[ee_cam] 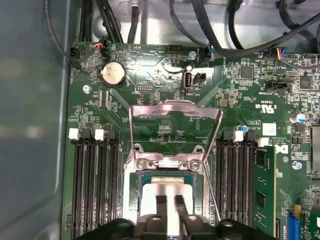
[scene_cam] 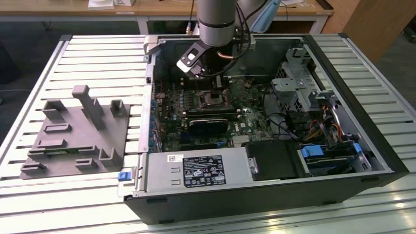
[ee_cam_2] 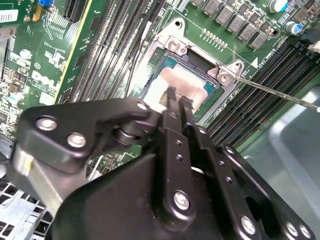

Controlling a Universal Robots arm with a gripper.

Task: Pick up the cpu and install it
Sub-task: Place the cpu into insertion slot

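The cpu [ee_cam: 167,189] has a shiny silver top and lies flat inside the motherboard socket [ee_cam: 139,172]; in the second wrist view the cpu [ee_cam_2: 186,79] sits within the socket frame [ee_cam_2: 172,46]. My gripper [ee_cam: 170,201] hangs right over the cpu's top, its two thin black fingers [ee_cam: 161,210] a narrow gap apart with nothing between them. The second wrist view shows the gripper [ee_cam_2: 178,99] tips just above the silver surface. In the exterior view the arm reaches down into the open computer case and the gripper [scene_cam: 217,88] is over the socket [scene_cam: 213,100].
The socket's metal load plate [ee_cam: 175,107] stands flipped up, and its thin lever [ee_cam_2: 280,95] juts out sideways. Memory slots [ee_cam: 95,185] flank the socket. A grey fixture block [scene_cam: 75,131] with upright posts sits on the slatted table at the exterior view's left. Cables [scene_cam: 293,124] crowd the case.
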